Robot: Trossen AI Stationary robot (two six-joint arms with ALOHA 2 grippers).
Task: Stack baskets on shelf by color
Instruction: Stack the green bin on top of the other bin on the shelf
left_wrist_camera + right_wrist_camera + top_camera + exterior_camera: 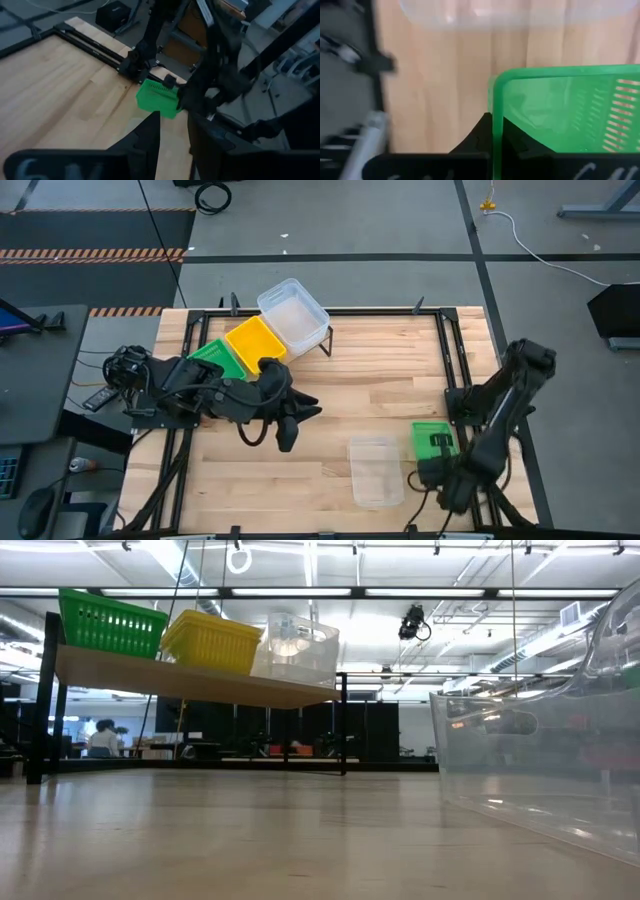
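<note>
Near the right edge of the desk (330,395): right pincer (496,131) set on the short wall of a green basket (433,439), one finger inside the rim and one outside, narrowed onto the plastic. Grip judged seated but thin, taken on one wall only.

On the shelf (190,682) at the far side of the desk: a green basket (108,623), a yellow basket (212,641) and a clear basket (296,648), side by side in that order. Number of baskets nested in each pile not legible.

On the desk just left of the held basket: a second clear basket (375,471), standing apart from it, not touching.

Left pincer (284,442) hanging over the middle of the desk, in front of the shelf, fingers (145,142) narrowly parted, nothing between them. Left arm judged idle.

Step in hand, by judgement: lift of the held green basket for carriage to the green pile on the shelf.

Recommended handling:
- Lift straight up before any sideways travel, to clear the neighbouring clear basket.
- Expect sag at the free end under a one-wall grip; keep the carry slow and level.
- Route across the desk clear of the left arm, which lies between basket and shelf.
- Line up squarely over the green pile, allow for the slope of the board, lower until nested, then release.

Risk noted: slip or twist of the thin wall in the fingers.
</note>
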